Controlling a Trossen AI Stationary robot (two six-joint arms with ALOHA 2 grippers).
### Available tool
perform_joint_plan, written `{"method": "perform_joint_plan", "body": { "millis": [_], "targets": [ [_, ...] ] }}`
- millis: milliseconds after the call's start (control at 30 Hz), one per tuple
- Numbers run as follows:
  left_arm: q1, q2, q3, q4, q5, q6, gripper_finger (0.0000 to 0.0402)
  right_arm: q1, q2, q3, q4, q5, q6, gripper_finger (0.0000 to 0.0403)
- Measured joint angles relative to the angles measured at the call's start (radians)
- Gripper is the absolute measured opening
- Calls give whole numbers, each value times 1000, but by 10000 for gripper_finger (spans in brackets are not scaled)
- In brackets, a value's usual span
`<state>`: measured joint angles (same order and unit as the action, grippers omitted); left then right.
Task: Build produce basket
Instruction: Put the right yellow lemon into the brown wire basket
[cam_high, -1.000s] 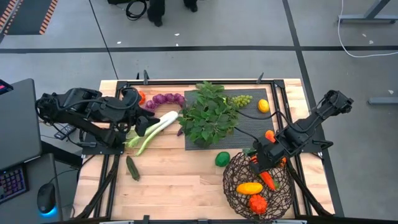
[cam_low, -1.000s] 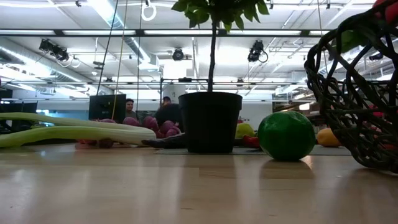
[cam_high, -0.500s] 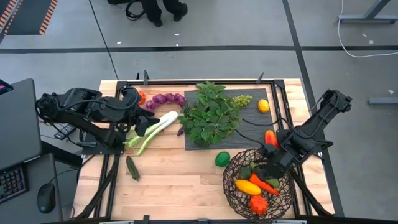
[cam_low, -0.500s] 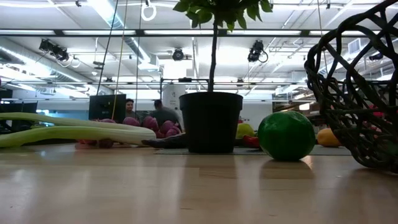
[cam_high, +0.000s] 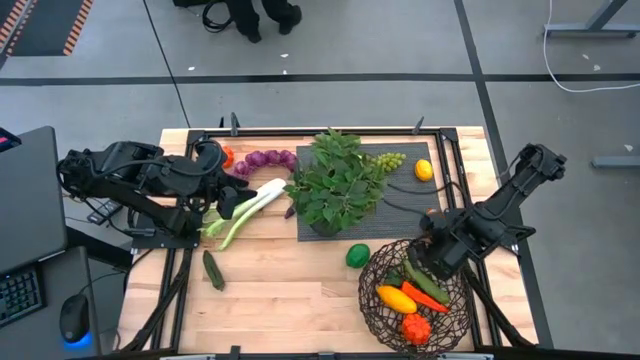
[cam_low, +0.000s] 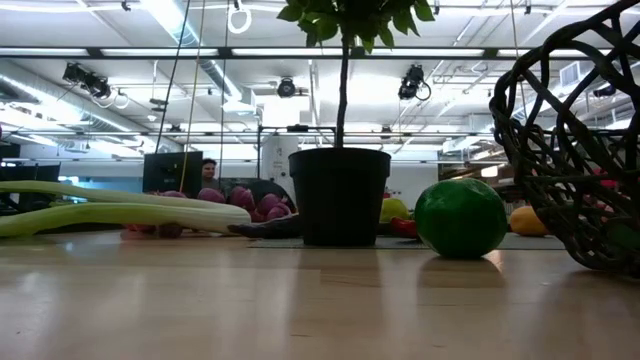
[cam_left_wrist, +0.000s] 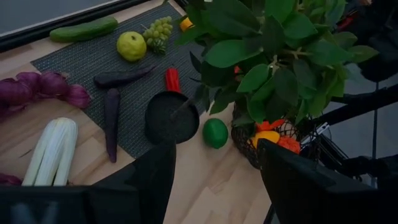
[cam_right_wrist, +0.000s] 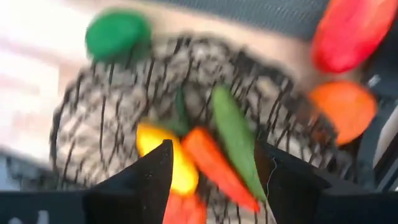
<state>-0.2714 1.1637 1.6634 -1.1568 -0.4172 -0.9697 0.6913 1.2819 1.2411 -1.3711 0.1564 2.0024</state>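
Right claw (cam_high: 428, 258), jaws apart and empty, over the far rim of the basket (cam_high: 372, 300) at the surface's near right corner; lift straight clear so the produce (cam_high: 425, 285) inside lies undisturbed.

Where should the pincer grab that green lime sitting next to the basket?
Take the lime across its widest middle, coming straight down from above. It is round, so no side grips better, but the basket sits close on one side and the potted plant stands behind it, so the top is probably the clearest approach.
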Motion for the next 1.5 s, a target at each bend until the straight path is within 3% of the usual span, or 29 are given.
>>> {"method": "perform_joint_plan", "body": {
  "millis": [400,733,900,1200,1500],
  "targets": [
    [-1,0,0,0,63,-39,231,-138,-59,0,-114,214,-8,289],
    [-1,0,0,-1,63,-32,231,-276,-197,0,-78,376,-94,291],
    [-1,1,0,0,57,-29,231,-431,-212,-1,-206,377,-152,291],
    [0,20,-1,71,55,50,231,-759,-186,-81,-73,257,-570,310],
    [-1,21,-1,91,164,144,231,-1012,-70,-164,107,133,-846,360]
  ]
}}
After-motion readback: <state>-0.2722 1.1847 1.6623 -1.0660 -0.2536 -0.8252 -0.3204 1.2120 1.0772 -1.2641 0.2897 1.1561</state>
